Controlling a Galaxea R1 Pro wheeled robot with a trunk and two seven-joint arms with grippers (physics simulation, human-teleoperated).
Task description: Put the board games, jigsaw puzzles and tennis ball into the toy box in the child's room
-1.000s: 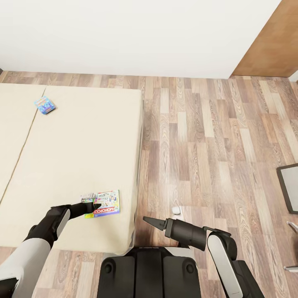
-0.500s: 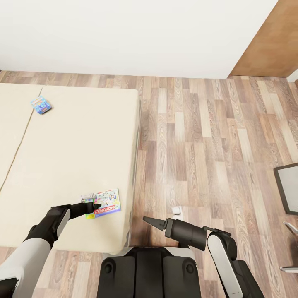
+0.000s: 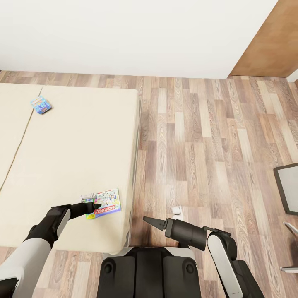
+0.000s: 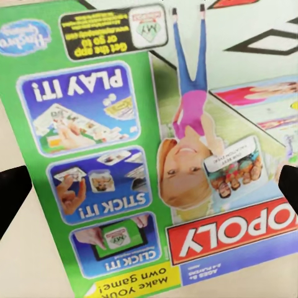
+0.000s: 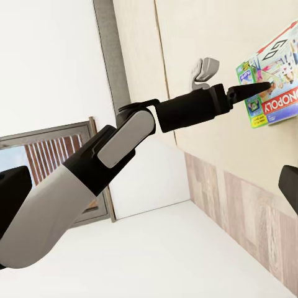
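Note:
A green-edged Monopoly board game (image 3: 106, 202) lies near the bed's (image 3: 74, 157) front right corner. My left gripper (image 3: 94, 203) is at that box's left end. In the left wrist view the printed lid (image 4: 149, 155) spreads close under the gripper (image 4: 149, 189), whose fingertips (image 4: 9, 195) stand wide apart, open. A blue board game (image 3: 40, 104) rests far back on the bed. My right gripper (image 3: 148, 220) hangs open over the floor beside the bed, holding nothing. The right wrist view shows the left gripper (image 5: 254, 90) on the Monopoly box (image 5: 276, 74).
Wood-plank floor (image 3: 198, 145) stretches to the right of the bed. A small white object (image 3: 176, 210) lies on it near my right gripper. A dark-framed panel (image 3: 287, 188) shows at the right edge. A white wall and a brown panel (image 3: 269, 41) close the far side.
A second ago the whole head view shifted a little, so the camera moved. The Monopoly box stayed by my left gripper and turned slightly. Nothing differs over the last half second.

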